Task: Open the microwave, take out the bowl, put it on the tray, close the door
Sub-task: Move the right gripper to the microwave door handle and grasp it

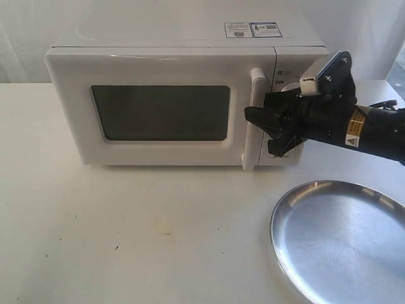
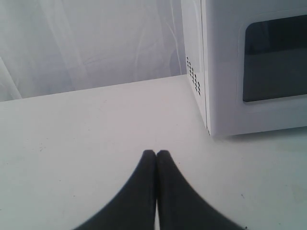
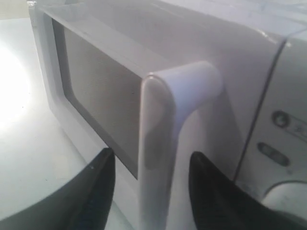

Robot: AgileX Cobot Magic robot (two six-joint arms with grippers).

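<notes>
The white microwave (image 1: 171, 63) stands at the back of the table with its door (image 1: 161, 114) closed. The dark window shows nothing inside, so the bowl is hidden. My right gripper (image 1: 261, 130) is open, one finger on each side of the vertical white bar handle (image 1: 256, 82). In the right wrist view the handle (image 3: 163, 105) runs between the fingers of the right gripper (image 3: 152, 155), with a gap on both sides. The steel tray (image 1: 342, 240) lies bare at the front right. My left gripper (image 2: 156, 153) is shut on nothing, low over the table beside the microwave's left side (image 2: 220, 72).
The control panel with its dials (image 3: 288, 143) sits just right of the handle, behind my right arm (image 1: 373, 133). A white curtain (image 2: 86, 43) hangs behind the table. Bare white tabletop (image 1: 139, 228) stretches in front of the microwave.
</notes>
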